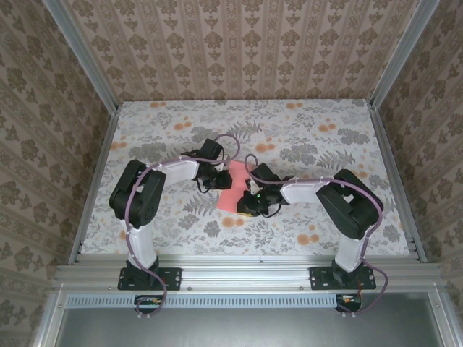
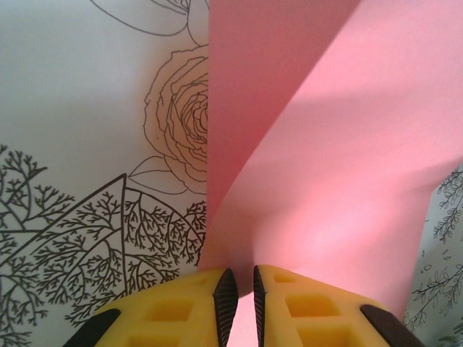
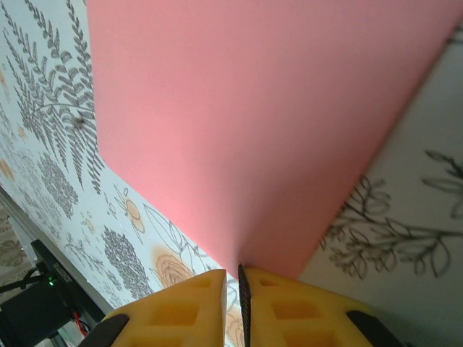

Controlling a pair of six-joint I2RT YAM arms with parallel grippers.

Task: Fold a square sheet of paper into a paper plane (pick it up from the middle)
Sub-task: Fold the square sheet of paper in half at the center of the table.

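Floral-print table [image 1: 325, 144], patterned wallpaper [image 1: 239, 43] on three sides. Coral-pink paper [image 1: 233, 189] mid-table, caught between both arms. Left pincer [image 1: 209, 183] at one side edge, right pincer [image 1: 254, 205] at the opposite, nearer edge. Neither arm nearer, both touching. Long axis of paper at a slant to the line joining the two pincers.

Left wrist view: left pincer [image 2: 239, 285] drawn to a narrow slit, seemingly nipping the paper's edge. Paper [image 2: 325, 181] lifting straight ahead of the fingertips, bent along a line running away from them. Shaded flap to pincer's left, lit flap to its right.

Right wrist view: right pincer [image 3: 240, 278] pressed together on the edge. Paper [image 3: 246, 123] spreading flat ahead and to pincer's left.

Both arms low, elbows out, wrists turned inward toward each other.

Judged: coming move hinging on that bend line ahead of left pincer. Best carried over it together, not pulled apart; tear risk otherwise.
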